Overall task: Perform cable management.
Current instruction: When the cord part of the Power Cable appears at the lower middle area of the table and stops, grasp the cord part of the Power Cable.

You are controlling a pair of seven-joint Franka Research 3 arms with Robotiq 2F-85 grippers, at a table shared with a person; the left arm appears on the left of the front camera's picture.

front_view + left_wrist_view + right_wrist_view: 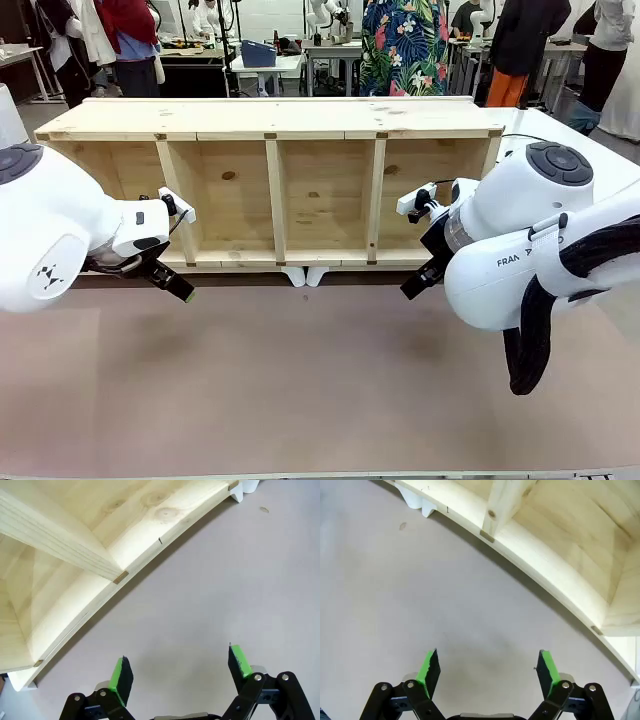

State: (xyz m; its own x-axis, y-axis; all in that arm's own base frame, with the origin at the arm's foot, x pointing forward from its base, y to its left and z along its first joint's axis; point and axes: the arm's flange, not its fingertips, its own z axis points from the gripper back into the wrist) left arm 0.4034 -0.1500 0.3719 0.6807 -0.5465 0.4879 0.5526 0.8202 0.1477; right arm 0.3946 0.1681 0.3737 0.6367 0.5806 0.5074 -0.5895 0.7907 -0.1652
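A thin black line that may be the cable [518, 137] curves over the white surface just behind the shelf's right top corner; the rest of it is hidden. My left gripper [176, 286] hangs low over the brown table in front of the shelf's left compartment. In the left wrist view this gripper [180, 667] is open, with bare table between its green pads. My right gripper [416, 284] hovers before the shelf's right compartment. It is open too [489, 667] and holds nothing.
A long pine shelf unit [272, 135] lies on its side across the back of the table, with several open compartments facing me. Two small white pieces [306, 276] poke out under its front edge. Bare table [300, 380] spreads in front. People stand far behind.
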